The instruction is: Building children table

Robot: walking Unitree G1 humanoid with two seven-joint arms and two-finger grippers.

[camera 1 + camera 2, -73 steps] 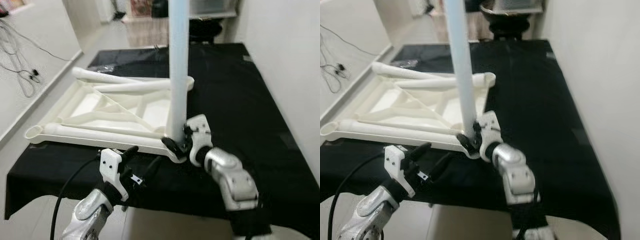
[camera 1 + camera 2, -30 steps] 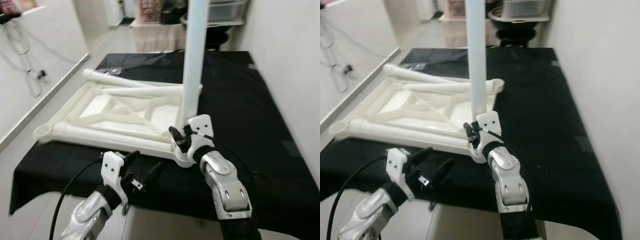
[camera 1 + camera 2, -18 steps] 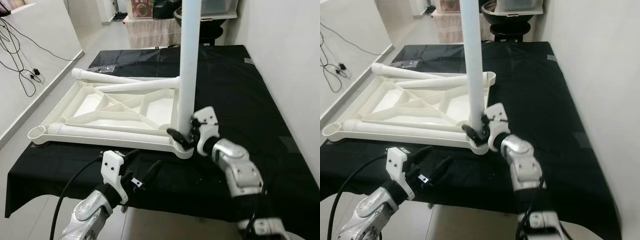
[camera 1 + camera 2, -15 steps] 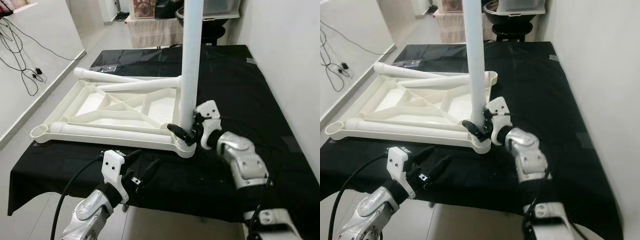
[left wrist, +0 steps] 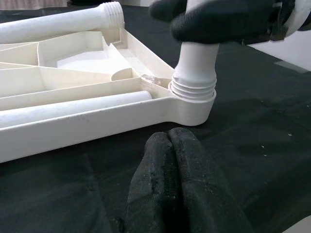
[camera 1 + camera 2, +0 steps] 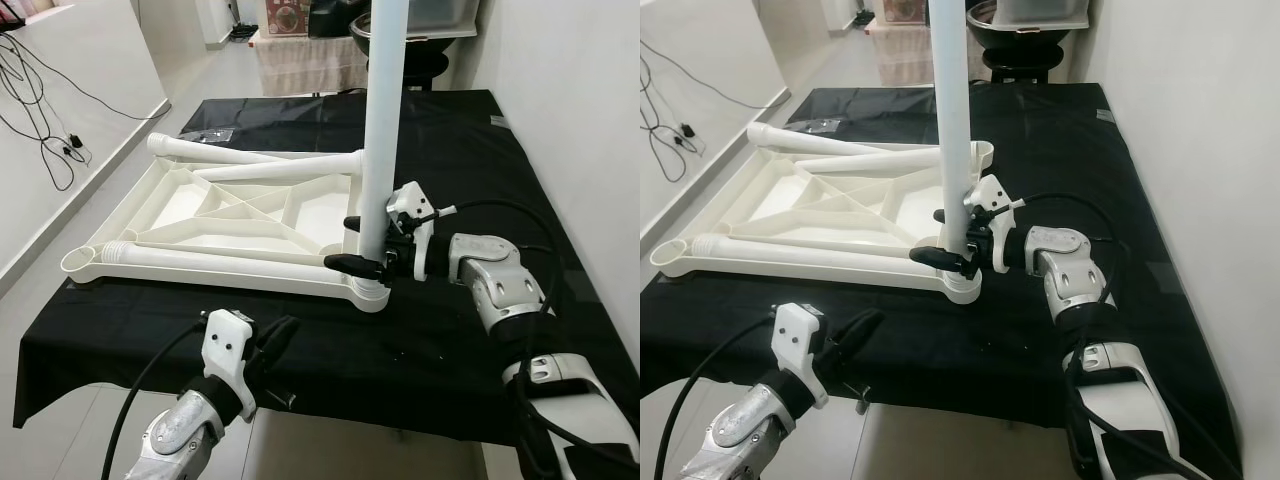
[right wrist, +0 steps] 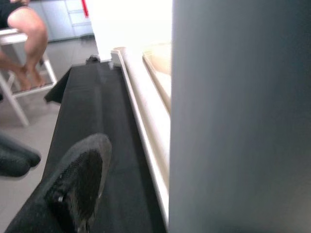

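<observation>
An upturned white table top [image 6: 230, 215] lies on the black-draped counter [image 6: 480, 180], centre-left of frame. A white leg [image 6: 380, 130] stands upright in its near right corner socket, with the right pincer [image 6: 362, 243] open around the leg's base. The left pincer [image 5: 170, 165], its fingers pressed together, hovers at the counter's near edge, lower left.

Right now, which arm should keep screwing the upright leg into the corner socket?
Right. Its end effector already straddles the leg just above the threaded socket. The left end effector is shut, hovering over the black cloth short of the tabletop.
</observation>
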